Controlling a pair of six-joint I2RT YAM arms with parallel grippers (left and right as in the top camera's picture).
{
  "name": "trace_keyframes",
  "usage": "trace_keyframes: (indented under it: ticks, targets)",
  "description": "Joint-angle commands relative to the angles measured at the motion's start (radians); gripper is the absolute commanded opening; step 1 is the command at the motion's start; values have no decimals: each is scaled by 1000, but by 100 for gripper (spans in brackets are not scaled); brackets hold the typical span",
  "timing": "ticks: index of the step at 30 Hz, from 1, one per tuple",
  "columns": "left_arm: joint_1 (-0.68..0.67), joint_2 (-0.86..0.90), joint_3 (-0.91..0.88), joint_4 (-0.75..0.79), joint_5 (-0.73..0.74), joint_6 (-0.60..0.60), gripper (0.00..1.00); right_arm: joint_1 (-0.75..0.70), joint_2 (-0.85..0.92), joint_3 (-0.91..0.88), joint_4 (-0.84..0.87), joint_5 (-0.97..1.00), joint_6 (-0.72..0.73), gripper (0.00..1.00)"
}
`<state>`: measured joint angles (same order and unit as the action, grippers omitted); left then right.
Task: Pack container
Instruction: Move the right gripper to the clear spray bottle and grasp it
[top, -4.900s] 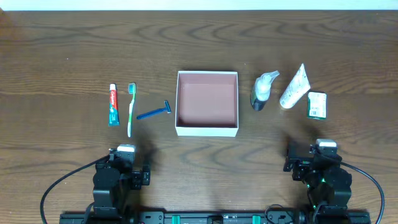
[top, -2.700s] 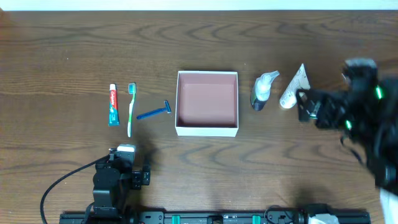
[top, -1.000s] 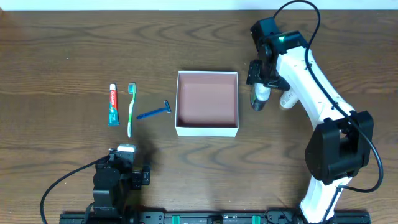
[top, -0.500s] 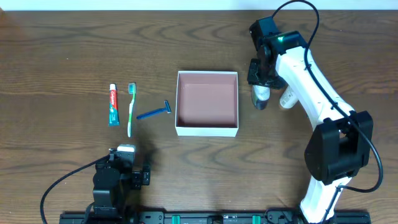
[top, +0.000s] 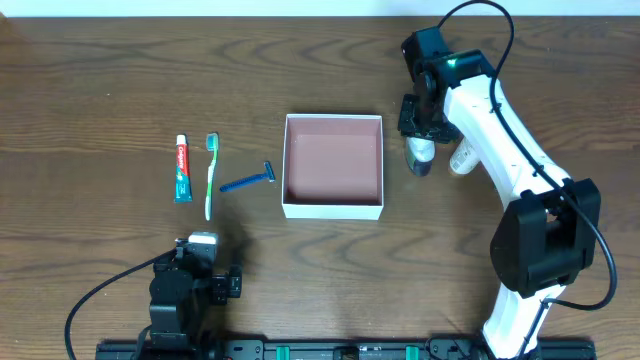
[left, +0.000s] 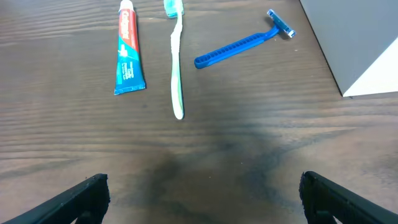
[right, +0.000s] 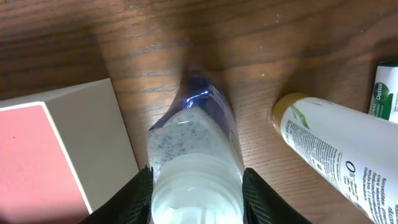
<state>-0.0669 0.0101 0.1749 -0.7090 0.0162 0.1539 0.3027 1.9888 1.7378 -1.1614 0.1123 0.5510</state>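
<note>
The container (top: 333, 165), a square white box with a dusty-pink inside, sits empty at the table's middle. Just to its right stands a pump bottle (top: 420, 158) with a white top and dark base. My right gripper (top: 420, 125) comes down over it from above. In the right wrist view both black fingers (right: 138, 196) press the sides of the bottle's white top (right: 196, 149), so the gripper (right: 196, 186) is shut on it, close beside the container wall (right: 87, 137). My left gripper (top: 200, 243) rests near the front edge, open and empty (left: 202, 190).
Left of the container lie a toothpaste tube (top: 182, 168), a green-white toothbrush (top: 210, 175) and a blue razor (top: 248, 181). A white tube (right: 336, 143) lies right of the bottle, with a green box (right: 387, 90) beyond it. The right arm (top: 500, 130) reaches over the table's right side.
The right gripper's jaws have closed in on the bottle's white top, and the bottle has shifted slightly right. The left arm has not moved.
</note>
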Motion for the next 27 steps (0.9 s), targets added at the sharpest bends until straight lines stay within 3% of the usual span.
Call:
trace_keyframes:
  ticks: [1, 4, 8, 21, 27]
  targets:
    - [5, -6, -16, -3, 2, -10, 98, -8, -33, -6, -3, 42, -10, 46]
    - [5, -6, -16, -3, 2, -10, 98, -8, -33, -6, -5, 42, -10, 59]
    - [5, -6, -16, -3, 2, -10, 98, -8, -33, -6, -7, 42, -10, 66]
    - [5, -6, -16, -3, 2, -10, 98, -8, -32, -43, 7, 76, -10, 63]
    - [5, -6, -16, -3, 2, -10, 98, -10, -33, -53, 25, 76, -10, 47]
